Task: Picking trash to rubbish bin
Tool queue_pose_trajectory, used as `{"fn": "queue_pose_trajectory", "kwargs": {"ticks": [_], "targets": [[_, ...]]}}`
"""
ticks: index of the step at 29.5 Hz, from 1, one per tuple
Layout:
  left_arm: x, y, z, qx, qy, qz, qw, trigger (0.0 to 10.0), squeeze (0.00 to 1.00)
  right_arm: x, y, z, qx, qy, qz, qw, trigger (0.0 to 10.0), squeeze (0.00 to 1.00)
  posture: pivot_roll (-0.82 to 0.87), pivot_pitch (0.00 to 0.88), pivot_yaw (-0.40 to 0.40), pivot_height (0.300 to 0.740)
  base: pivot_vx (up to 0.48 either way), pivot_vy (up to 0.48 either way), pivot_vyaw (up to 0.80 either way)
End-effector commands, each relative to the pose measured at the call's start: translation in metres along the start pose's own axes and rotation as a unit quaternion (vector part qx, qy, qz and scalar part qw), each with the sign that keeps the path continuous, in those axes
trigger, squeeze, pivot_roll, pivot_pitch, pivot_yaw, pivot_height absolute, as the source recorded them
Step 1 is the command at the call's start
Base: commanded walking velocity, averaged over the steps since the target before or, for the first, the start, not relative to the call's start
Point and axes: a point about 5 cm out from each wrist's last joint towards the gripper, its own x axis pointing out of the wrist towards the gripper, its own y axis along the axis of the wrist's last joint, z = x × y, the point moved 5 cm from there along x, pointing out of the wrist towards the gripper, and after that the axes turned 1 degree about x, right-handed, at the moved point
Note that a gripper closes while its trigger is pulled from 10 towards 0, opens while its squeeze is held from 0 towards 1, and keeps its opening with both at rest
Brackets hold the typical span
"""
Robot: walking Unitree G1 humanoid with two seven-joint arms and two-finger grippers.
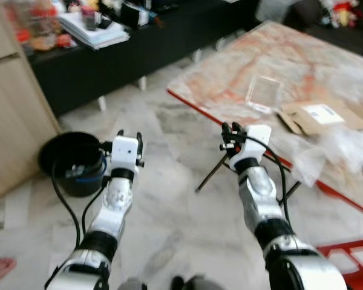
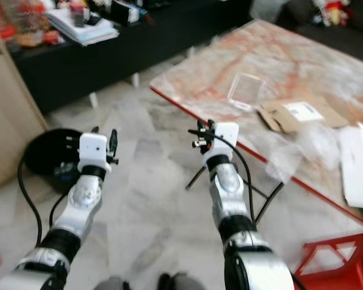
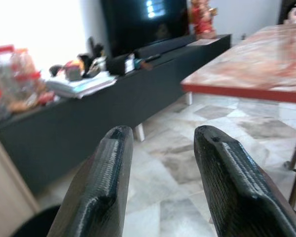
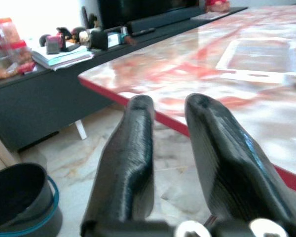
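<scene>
Left eye view showed both grippers spread and empty, left gripper (image 1: pixel 129 136) beside the bin (image 1: pixel 72 158), right gripper (image 1: pixel 231 132) nearer the surface (image 1: pixel 254 54) bearing trash (image 1: pixel 314 116), likely poised to reach.

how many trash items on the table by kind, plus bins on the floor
clear plastic container: 1
cardboard packet with label: 1
crumpled clear plastic wrap: 1
white flat packet: 1
black bin: 1
total: 5
</scene>
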Motion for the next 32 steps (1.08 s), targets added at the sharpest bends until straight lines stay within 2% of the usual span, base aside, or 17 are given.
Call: {"fn": "queue_pose_trajectory", "kwargs": {"ticks": [1, 25, 32], "targets": [[-0.0015, 0.0014, 0.01, -0.009, -0.01, 0.001, 1.0, 10.0, 0.0, -0.0038, -0.004, 0.0096, -0.001, -0.014, -0.007, 1.0, 10.0, 0.0, 0.06, 0.149, -0.071, 0.74, 0.0, 0.0, -0.77], [0.0006, 0.0087, 0.0152, -0.02, -0.021, 0.01, 1.0, 10.0, 0.0, -0.0049, -0.0053, 0.0079, -0.001, -0.008, -0.007, 1.0, 10.0, 0.0, 0.06, 0.155, -0.078, 0.74, 0.0, 0.0, -0.77], [0.0007, 0.0108, 0.0174, -0.023, -0.026, 0.012, 0.999, 10.0, 0.0, -0.0047, -0.0029, 0.0049, 0.0, -0.002, 0.002, 1.0, 10.0, 0.0, 0.06, 0.158, -0.08, 0.74, 0.0, 0.0, -0.06]]}}
